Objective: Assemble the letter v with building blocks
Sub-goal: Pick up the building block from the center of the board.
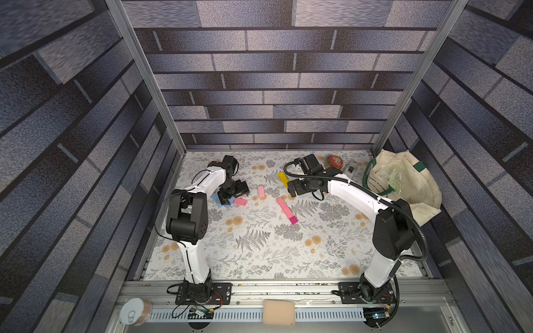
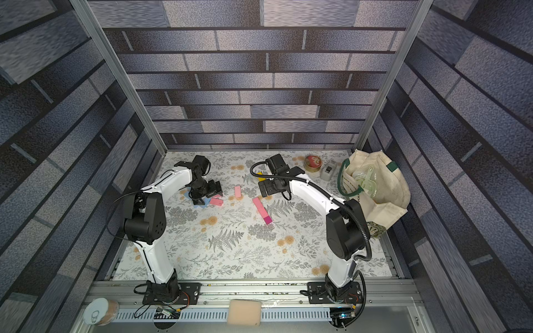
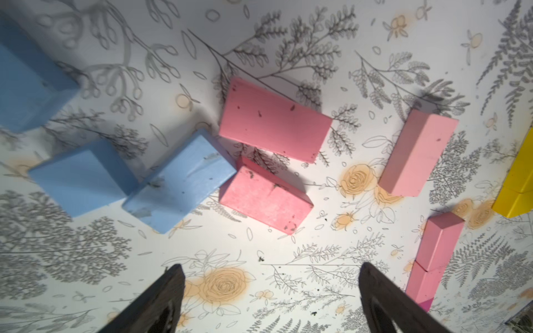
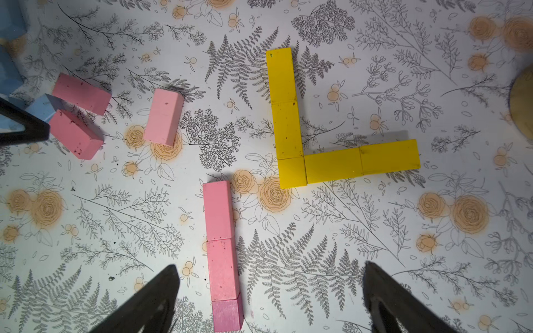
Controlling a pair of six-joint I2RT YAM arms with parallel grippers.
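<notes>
Stock: pink row (image 1: 284, 205) ending in magenta cube (image 1: 293, 220), centre of a top view; yellow blocks (image 1: 283, 177) just above. My left gripper (image 3: 271, 268) and right gripper (image 4: 270, 266): both spread, empty. Risk: picking among crowded loose bricks (image 3: 274, 121) may knock neighbours askew.

The middle of the near tabletop (image 1: 259, 253) is left open. Farther back, blue bricks (image 3: 178, 180) and pink bricks (image 3: 274, 121) are packed close, some touching. Open lanes are left around the light pink brick (image 4: 164, 116) and along the pink row (image 4: 219, 239), whose far end is crowded by the yellow bricks (image 4: 285, 115). The far right corner is blocked by a cloth bag (image 1: 409, 178), a round tin (image 1: 334, 162) and a small box (image 1: 352, 167).
</notes>
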